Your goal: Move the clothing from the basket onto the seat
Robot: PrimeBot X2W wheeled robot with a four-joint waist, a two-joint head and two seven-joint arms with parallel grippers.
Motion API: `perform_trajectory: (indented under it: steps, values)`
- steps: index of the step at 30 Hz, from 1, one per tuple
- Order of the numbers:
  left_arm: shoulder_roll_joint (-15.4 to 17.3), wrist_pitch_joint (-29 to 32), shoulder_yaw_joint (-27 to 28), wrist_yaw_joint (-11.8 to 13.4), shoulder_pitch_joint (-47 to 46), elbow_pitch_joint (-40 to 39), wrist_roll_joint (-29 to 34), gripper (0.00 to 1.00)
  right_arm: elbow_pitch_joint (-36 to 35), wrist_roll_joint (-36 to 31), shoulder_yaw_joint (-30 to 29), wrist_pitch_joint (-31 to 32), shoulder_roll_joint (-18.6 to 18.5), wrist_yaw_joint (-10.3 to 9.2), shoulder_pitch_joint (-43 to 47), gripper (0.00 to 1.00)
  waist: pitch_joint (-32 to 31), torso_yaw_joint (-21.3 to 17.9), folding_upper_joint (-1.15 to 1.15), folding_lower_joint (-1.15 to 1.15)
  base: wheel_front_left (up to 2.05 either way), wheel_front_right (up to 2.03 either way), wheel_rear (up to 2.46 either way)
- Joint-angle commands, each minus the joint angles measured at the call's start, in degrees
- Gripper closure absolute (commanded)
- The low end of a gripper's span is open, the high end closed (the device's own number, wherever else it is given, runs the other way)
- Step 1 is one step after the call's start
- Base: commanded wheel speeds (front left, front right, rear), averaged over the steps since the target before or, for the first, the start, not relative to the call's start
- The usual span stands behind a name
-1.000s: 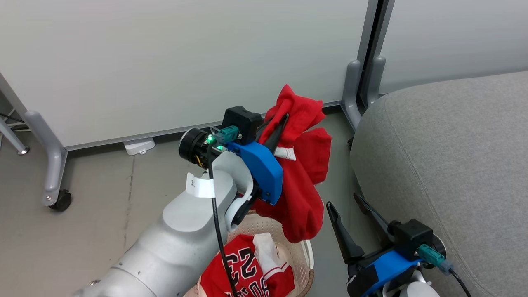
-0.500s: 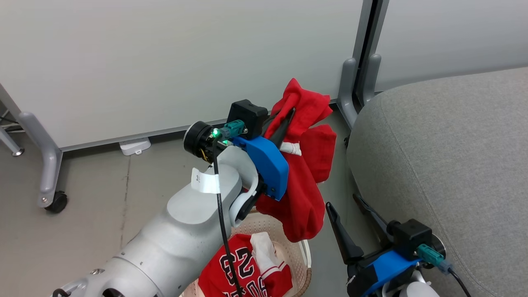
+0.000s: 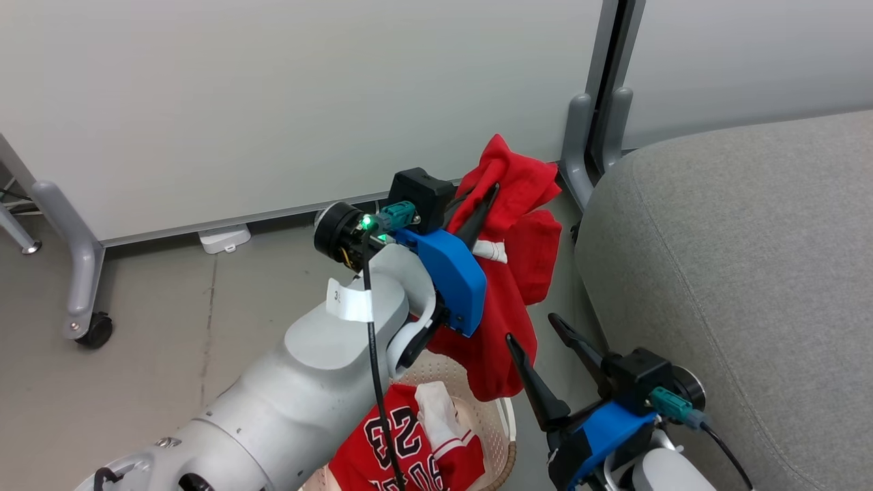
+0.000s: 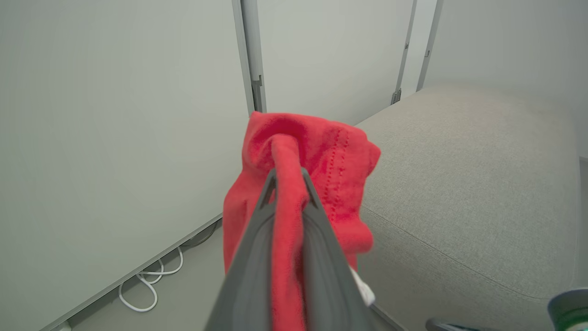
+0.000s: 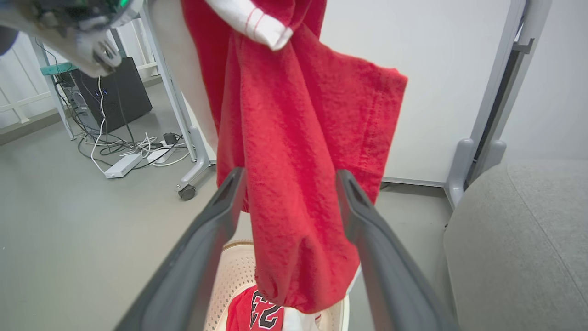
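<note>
Left gripper (image 3: 492,189): fingers pinched almost together on a bunched fold of the plain red garment (image 3: 511,300), held up above the basket (image 3: 450,372), with the seat (image 3: 736,273) just off to the right. A tuft pokes out past the tips. The rest hangs limp, low hem just over the basket rim.

Right gripper (image 3: 530,327): fingers spread wide, nothing held, just beside the hanging cloth. In its wrist view the cloth lines up between them; I can't tell if it touches.

The jersey (image 3: 436,457) lies crumpled in the basket.

Handling, my read:
- Light, soft, no stiffness, so it drapes and swings.
- Not fragile, and the fuzzy weave shouldn't slip out of a pinch.
- I'd take a gathered fold, not a single edge.
- For the jersey, I'd pinch a raised wrinkle near its middle.
- A trailing hem could snag the rim.

Count: two garments, one basket, one seat, two grippers.
</note>
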Motion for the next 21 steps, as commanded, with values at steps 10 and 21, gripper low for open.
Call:
perform_trajectory:
  steps: [10,21]
  values:
    - [0.04,-0.85,-3.02,0.62,-1.49,-0.32,-2.77,1.00,7.47,1.79,4.50,-1.04,-0.13,0.01,-6.88,0.00,0.28,0.55,0.00,0.00,0.00,0.00,0.00]
    - [0.03,-1.08,-5.02,1.01,-2.21,-0.66,-4.65,1.00,15.56,3.34,7.12,-2.38,-0.11,0.01,-12.53,0.00,0.53,1.12,0.00,0.00,0.00,0.00,0.00]
